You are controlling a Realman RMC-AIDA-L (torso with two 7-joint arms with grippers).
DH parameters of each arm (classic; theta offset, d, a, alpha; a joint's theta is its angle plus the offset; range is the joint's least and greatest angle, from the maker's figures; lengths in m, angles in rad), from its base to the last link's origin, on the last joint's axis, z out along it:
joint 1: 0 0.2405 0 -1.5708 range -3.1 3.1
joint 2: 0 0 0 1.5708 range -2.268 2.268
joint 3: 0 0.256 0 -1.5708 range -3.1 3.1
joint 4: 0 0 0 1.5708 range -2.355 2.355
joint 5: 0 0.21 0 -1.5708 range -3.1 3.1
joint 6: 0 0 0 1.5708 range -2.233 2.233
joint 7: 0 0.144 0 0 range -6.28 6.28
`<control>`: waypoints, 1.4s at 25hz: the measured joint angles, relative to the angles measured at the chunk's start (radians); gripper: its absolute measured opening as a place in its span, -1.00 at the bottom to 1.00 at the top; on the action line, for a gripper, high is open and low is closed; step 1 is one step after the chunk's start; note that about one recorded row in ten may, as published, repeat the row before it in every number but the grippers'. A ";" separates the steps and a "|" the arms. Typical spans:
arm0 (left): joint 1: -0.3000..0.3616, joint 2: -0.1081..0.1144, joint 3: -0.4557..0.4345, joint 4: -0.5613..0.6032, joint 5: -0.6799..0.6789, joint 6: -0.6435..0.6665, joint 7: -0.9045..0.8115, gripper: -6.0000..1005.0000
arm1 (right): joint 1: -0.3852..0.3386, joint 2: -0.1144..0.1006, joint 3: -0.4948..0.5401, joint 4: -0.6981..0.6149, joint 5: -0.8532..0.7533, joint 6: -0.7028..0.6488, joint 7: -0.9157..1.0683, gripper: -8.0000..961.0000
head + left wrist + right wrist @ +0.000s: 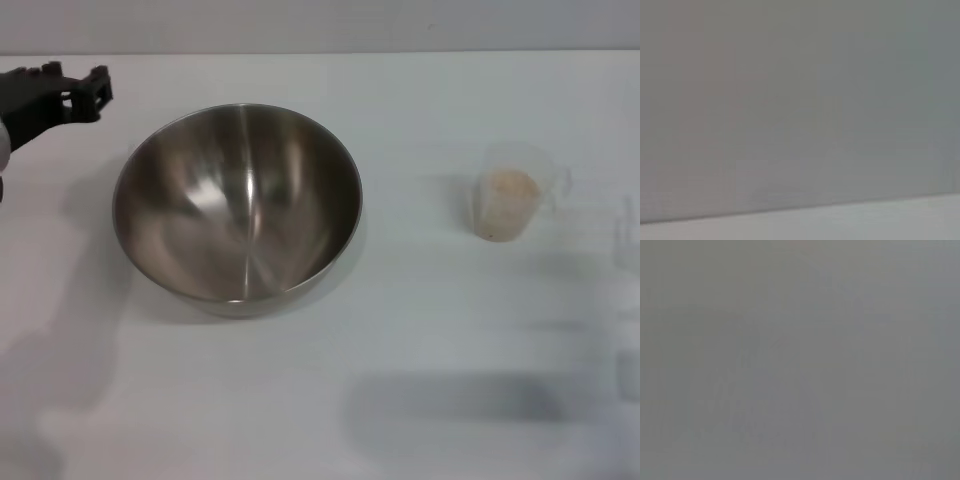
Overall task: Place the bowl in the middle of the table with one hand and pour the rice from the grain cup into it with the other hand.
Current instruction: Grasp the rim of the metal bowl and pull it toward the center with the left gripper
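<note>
The bowl (237, 205), large and shiny steel, stands empty on the white table (420, 330), left of the middle. The clear grain cup (510, 192) stands upright to its right, holding pale rice (508, 190). My left gripper (85, 92) is black and open. It hangs empty at the far left, apart from the bowl's rim. My right gripper is out of the head view. Both wrist views show no task object.
A broad soft shadow (450, 400) lies on the table in front of the cup. The left wrist view shows a grey wall and a strip of white table (865, 220). The right wrist view shows plain grey.
</note>
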 joint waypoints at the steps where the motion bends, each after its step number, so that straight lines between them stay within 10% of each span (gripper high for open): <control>1: -0.009 -0.003 -0.005 -0.018 -0.004 -0.055 0.008 -0.08 | 0.000 0.000 0.000 0.000 -0.001 0.000 0.000 -0.11; 10: -0.132 -0.006 -0.027 -0.043 -0.052 -0.401 0.013 -0.09 | 0.003 0.001 -0.007 -0.010 -0.004 -0.006 -0.001 -0.11; 35: -0.277 -0.008 -0.090 0.287 -0.072 -0.429 0.005 -0.22 | 0.008 -0.001 -0.029 -0.033 -0.004 -0.021 -0.003 -0.11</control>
